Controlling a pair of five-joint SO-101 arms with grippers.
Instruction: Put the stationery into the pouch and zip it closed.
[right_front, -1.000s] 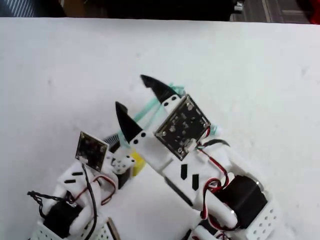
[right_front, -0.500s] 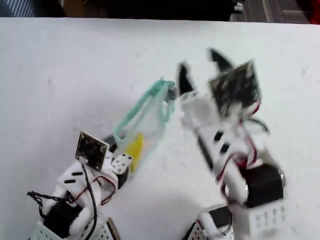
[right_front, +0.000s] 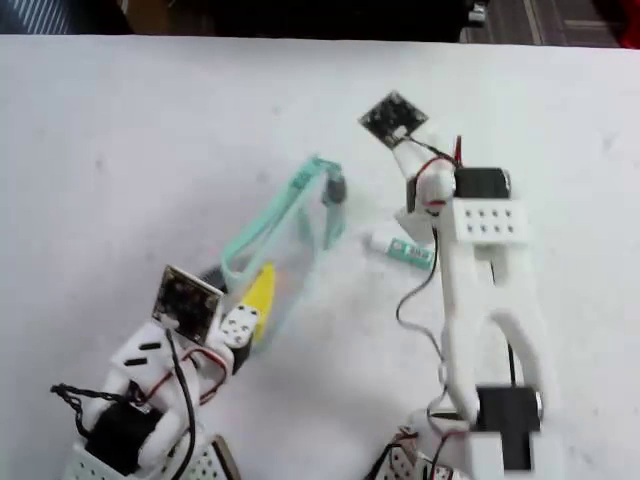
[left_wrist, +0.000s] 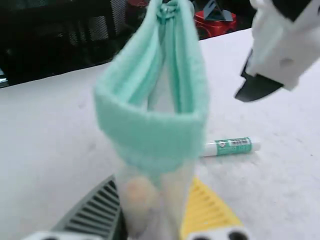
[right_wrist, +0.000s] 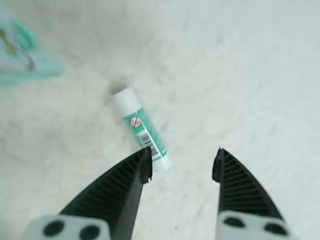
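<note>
Mint-edged clear zip pouch (right_front: 285, 235), centre frame, is clamped by the left gripper (right_front: 245, 300); right gripper (right_wrist: 182, 157), jaws apart, hovers over the white-and-green marker (right_wrist: 141, 130): probably descend and grasp next.

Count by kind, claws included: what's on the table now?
pouch: 1, gripped in the left claw
green-and-white stick: 1, lying on the table
claws: 2, the left claw and the right claw, which is open over the stick
Total: 4
</note>
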